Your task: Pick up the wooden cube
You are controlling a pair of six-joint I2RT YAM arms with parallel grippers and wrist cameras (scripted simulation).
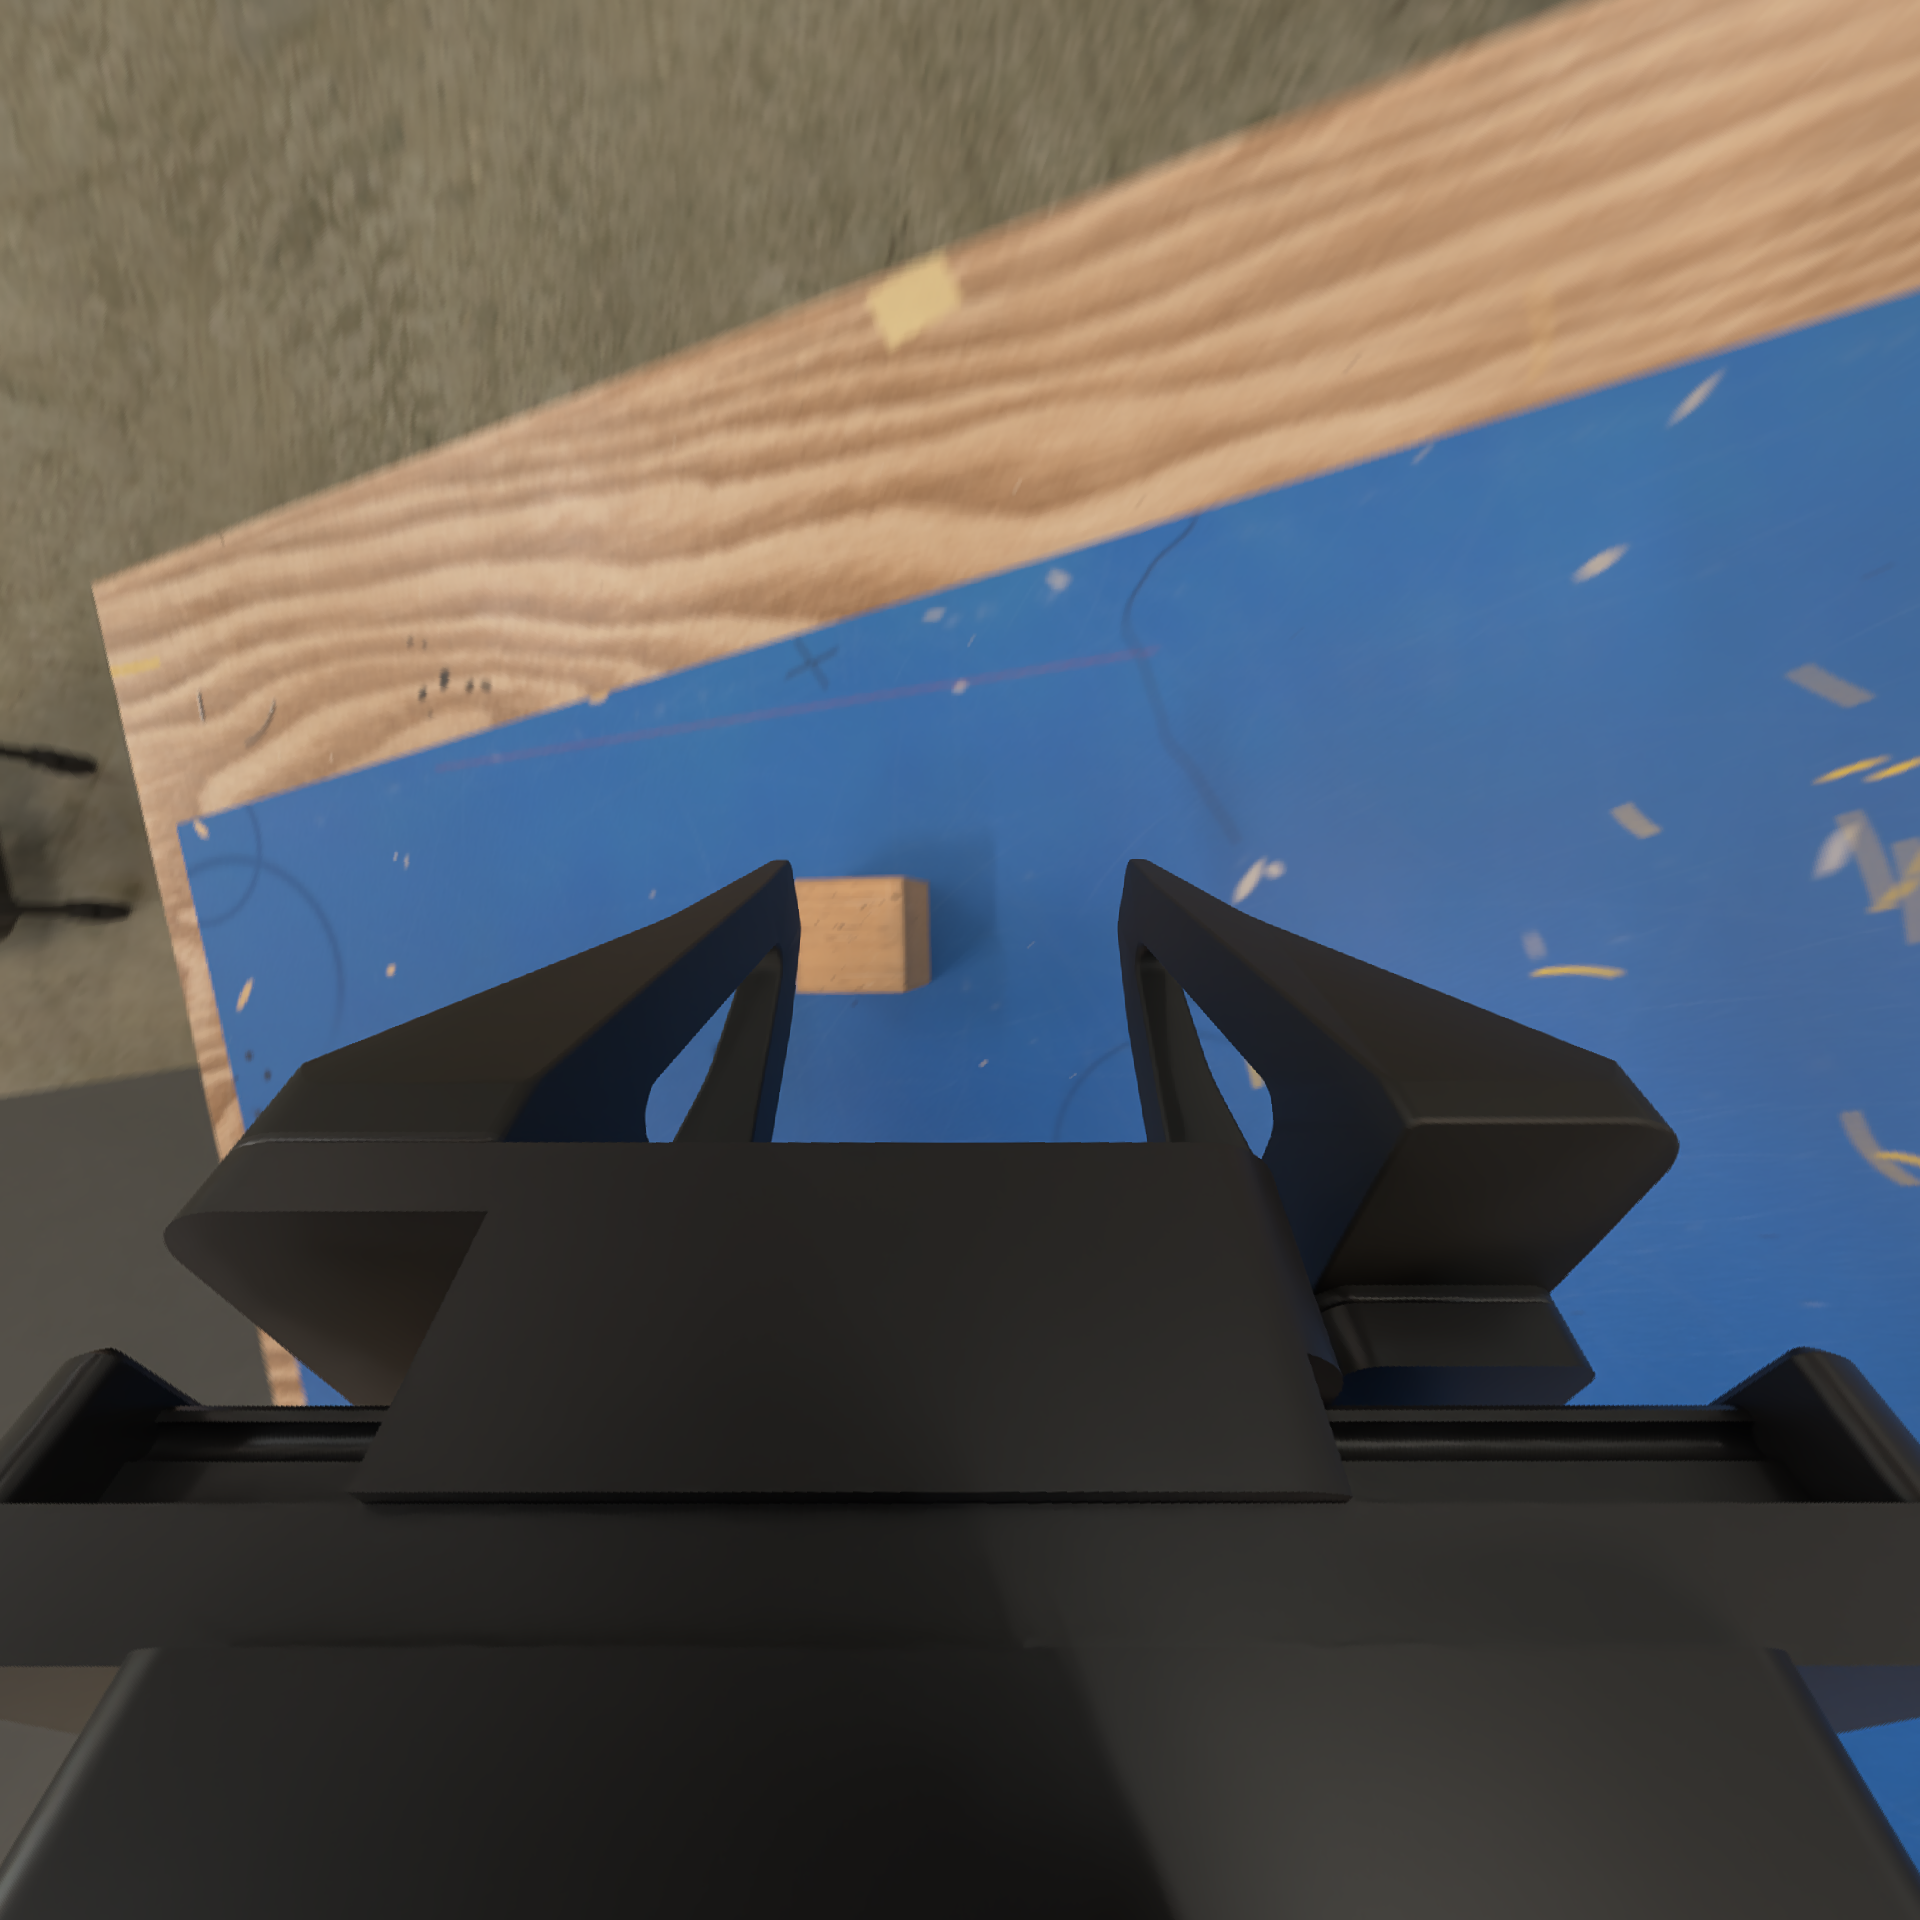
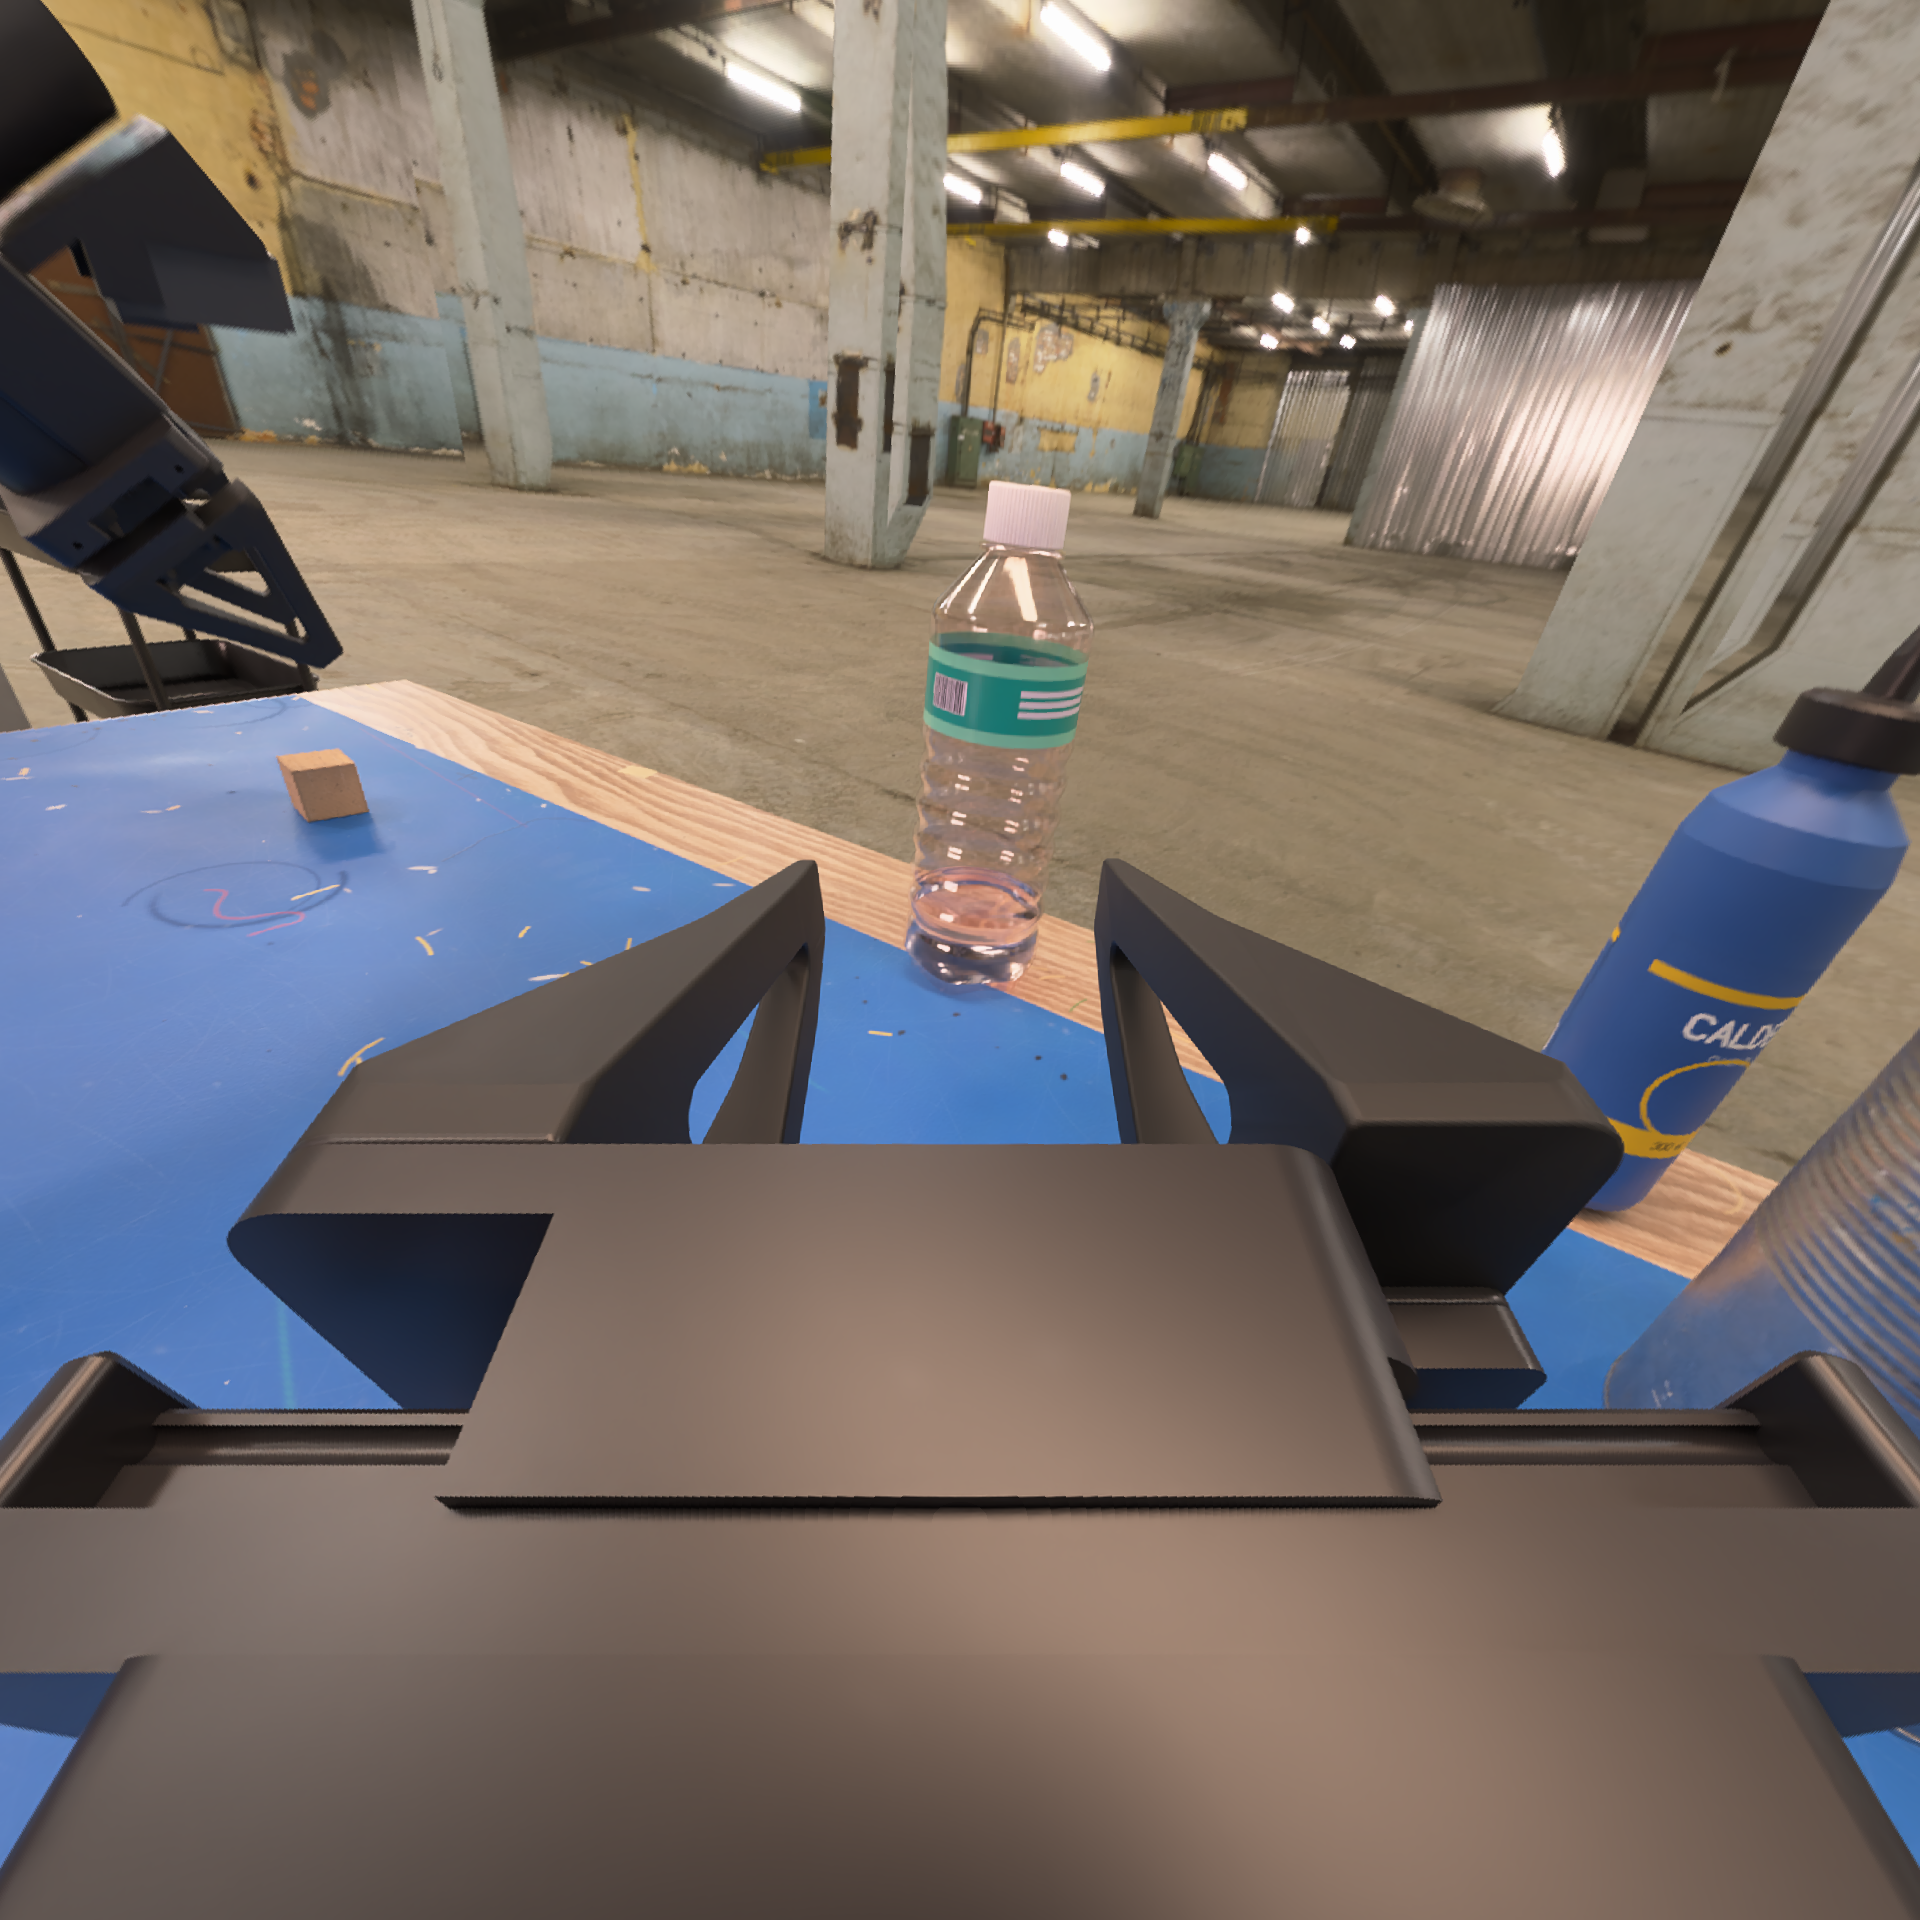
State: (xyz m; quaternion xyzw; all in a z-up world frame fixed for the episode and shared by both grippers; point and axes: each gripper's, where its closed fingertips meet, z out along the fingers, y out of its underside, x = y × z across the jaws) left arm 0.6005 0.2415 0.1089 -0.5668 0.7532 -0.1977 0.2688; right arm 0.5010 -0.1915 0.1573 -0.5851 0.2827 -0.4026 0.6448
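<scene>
The wooden cube [image 1: 868,935] is a small light-brown block on the blue mat [image 1: 1351,831]. My left gripper [image 1: 958,883] is open above the mat, and the cube lies below, just inside its left finger, which hides part of it. In the right wrist view the cube [image 2: 322,784] sits far left on the mat, with the left gripper [image 2: 260,613] hovering above and behind it. My right gripper [image 2: 958,883] is open and empty, far from the cube.
A clear plastic bottle [image 2: 997,748] with a white cap stands on the wooden table edge [image 2: 727,821] ahead of the right gripper. A blue bottle [image 2: 1745,956] leans at the right, and a ribbed clear bottle [image 2: 1797,1268] lies beside it. The table's far edge [image 1: 831,468] borders the floor.
</scene>
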